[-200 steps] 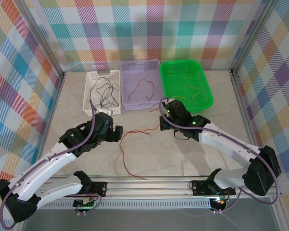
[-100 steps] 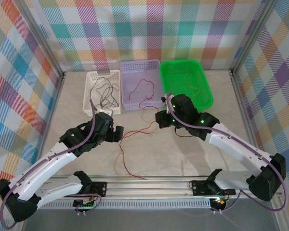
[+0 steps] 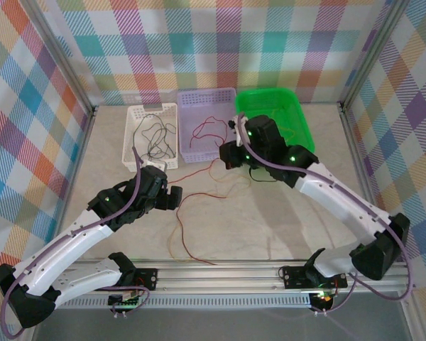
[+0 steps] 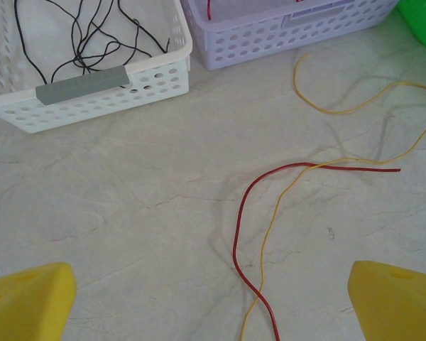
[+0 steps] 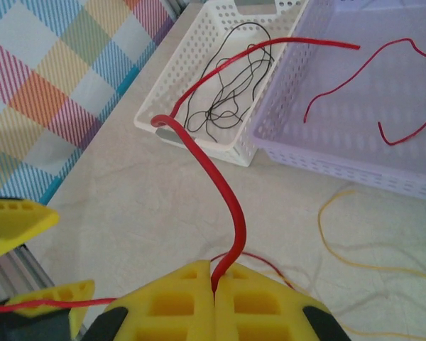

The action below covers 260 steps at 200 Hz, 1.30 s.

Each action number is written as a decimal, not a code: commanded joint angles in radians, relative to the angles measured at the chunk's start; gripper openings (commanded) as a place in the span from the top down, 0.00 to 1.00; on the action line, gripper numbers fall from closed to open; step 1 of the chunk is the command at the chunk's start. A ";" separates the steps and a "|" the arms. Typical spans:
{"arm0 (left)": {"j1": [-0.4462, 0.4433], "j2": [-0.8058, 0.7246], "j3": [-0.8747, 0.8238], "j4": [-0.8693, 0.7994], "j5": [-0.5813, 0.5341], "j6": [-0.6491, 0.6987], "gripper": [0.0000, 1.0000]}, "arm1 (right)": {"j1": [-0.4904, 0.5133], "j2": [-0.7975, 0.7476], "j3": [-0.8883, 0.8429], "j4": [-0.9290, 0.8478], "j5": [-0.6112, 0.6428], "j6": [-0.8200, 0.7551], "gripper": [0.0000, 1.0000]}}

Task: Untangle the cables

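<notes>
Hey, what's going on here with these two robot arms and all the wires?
The two arms appear to be sorting tangled cables into baskets by colour. The right gripper is shut on a red cable, lifting it with its free end reaching toward the lavender basket. The left gripper is open and empty, hovering over another red cable and a yellow cable that cross on the table. Black cables lie in the white basket.

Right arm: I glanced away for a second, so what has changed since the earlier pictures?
The right arm moved farther from the bases and leftward, to the purple basket, jaws shut on a red cable, dragging that end along. The left arm, jaws open, the white basket and the green basket stayed put.
</notes>
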 commanded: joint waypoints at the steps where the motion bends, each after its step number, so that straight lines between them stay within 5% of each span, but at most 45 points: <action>1: 0.011 -0.001 -0.008 0.016 0.012 -0.001 0.02 | -0.066 0.083 0.099 -0.036 -0.078 -0.019 1.00; 51: 0.025 -0.002 -0.011 0.020 0.018 0.002 0.02 | -0.197 0.325 0.318 -0.064 -0.253 0.051 1.00; 102: 0.037 -0.003 -0.013 0.023 0.026 0.003 0.03 | -0.249 0.594 0.555 -0.151 -0.270 0.061 1.00; 260: 0.060 0.004 -0.013 0.027 0.063 0.005 0.03 | -0.280 0.989 0.917 -0.358 0.038 0.073 1.00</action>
